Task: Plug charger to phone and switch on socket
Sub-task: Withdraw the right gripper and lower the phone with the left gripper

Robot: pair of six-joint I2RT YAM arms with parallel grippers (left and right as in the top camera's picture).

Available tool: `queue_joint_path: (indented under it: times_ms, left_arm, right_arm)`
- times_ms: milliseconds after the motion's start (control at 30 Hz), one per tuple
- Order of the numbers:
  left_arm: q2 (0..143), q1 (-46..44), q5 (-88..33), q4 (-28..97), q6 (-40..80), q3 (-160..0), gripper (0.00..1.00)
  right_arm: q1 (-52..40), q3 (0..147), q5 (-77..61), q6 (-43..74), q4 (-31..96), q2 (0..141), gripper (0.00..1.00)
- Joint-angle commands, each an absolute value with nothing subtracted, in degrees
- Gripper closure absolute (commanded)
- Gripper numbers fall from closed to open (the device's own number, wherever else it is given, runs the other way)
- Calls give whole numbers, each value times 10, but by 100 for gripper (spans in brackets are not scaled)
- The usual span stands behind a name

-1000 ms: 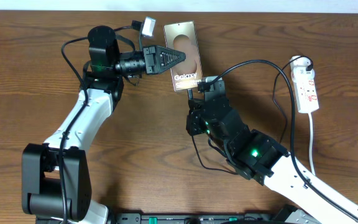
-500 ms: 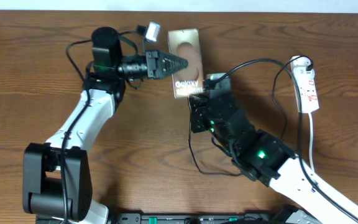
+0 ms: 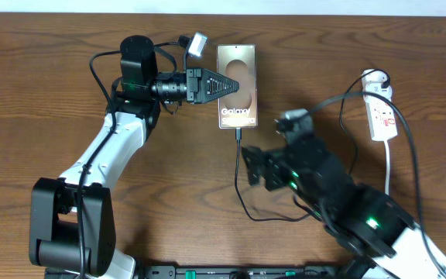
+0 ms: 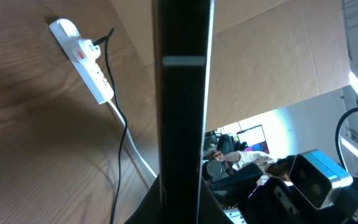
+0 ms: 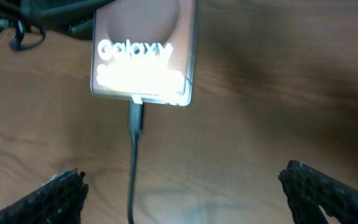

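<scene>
One phone (image 3: 238,113), one charger (image 3: 239,139), one socket (image 3: 382,113) and two arms are being shown on the wooden table (image 3: 45,85). The phone is being held face up at the far middle of the table, its white lettering toward the near edge. The left arm is being stretched sideways from the left. The left gripper (image 3: 224,84) is being kept clamped on the phone's left edge, and its pointed fingers are covering part of the dark oval. In the left wrist view the phone is being seen edge-on as a dark bar up the middle. The charger's small tip (image 5: 135,117) is being shown seated in the phone's near end, and its thin cable is trailing toward the near edge and looping under the right arm, so part of it is being hidden. The right gripper (image 5: 182,177) is being drawn back from the phone's near end, aimed at it, jaws spread wide and holding nothing, with the cable running just beyond their tips. The socket is lying well apart at the far right, with a white plug (image 3: 379,77) pushed into its far end and a white cord (image 3: 387,174) running off toward the near edge.
</scene>
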State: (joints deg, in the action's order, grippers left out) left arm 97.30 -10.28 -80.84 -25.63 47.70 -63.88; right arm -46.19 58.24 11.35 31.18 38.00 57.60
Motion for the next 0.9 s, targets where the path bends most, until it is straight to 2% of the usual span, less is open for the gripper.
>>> queue_joint_path:
  times_ms: [0,133,467,733,867]
  left_arm:
    - [965,-101,-814,-261,453,-640,93]
    - [965,-104,-757,-203,429,-640,93]
    - [965,-170,-478,68,257,-640,93]
    - [996,-159,-471,207,94,-640,93]
    - [1025,-140,-473,232,76,-640,93]
  right_arm:
    - [-459,592,123,328,426,521,1]
    - [-458,592,155,357,486,481,1]
    - [-458,592,166,377,558,453,1]
    - [-458,592,166,377,568,453,1]
    - [-458,592,166,377,569,453,1]
